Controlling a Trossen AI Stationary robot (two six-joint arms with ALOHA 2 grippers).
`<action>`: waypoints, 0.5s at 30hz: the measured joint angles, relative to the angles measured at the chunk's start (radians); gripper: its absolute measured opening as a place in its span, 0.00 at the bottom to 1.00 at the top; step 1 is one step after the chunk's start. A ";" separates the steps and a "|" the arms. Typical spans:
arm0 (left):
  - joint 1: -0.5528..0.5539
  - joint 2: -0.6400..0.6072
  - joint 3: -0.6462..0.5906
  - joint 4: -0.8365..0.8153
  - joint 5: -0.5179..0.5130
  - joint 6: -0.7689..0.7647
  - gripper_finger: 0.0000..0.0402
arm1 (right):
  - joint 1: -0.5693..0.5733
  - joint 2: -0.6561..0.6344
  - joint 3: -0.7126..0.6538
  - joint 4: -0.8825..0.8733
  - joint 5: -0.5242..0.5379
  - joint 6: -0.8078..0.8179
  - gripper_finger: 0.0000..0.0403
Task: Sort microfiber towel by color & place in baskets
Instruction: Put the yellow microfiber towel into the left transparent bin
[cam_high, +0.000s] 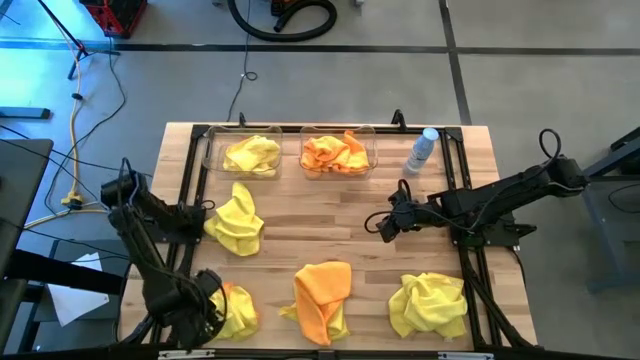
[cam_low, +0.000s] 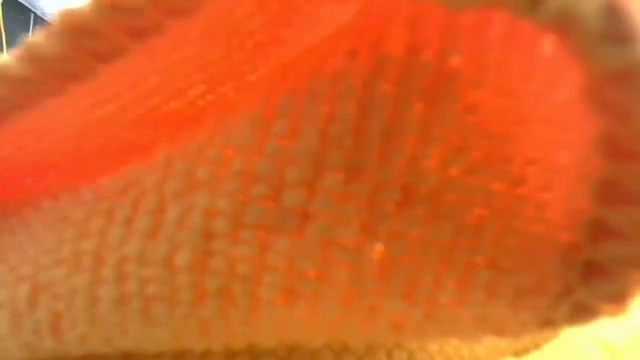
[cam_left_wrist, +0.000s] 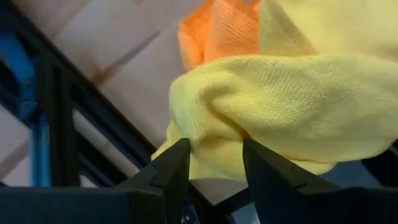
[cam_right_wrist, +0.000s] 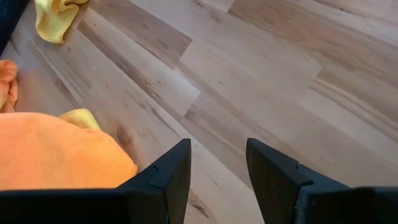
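Two clear baskets stand at the table's far edge: the left basket holds a yellow towel, the right basket an orange towel. On the table lie a yellow towel left of centre, an orange towel near the front middle, a yellow towel front right, and a yellow towel with an orange piece front left. My left gripper hangs open just over that front-left towel, pointing down. My right gripper is open above bare wood, right of centre.
A pale bottle with a blue top stands right of the baskets. A black frame rail runs along the table's left edge beside my left gripper. The orange towel fills the whole low view. Bare wood lies at the table's centre.
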 joint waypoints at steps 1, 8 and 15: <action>0.001 0.005 -0.015 0.019 0.011 0.012 0.34 | 0.000 0.000 0.000 0.000 0.000 0.001 0.37; 0.001 0.027 -0.070 0.061 0.025 0.054 0.17 | 0.000 0.000 0.000 0.000 0.000 0.024 0.37; -0.001 -0.034 0.063 -0.066 -0.016 0.030 0.01 | 0.000 0.000 0.000 0.000 0.000 -0.014 0.37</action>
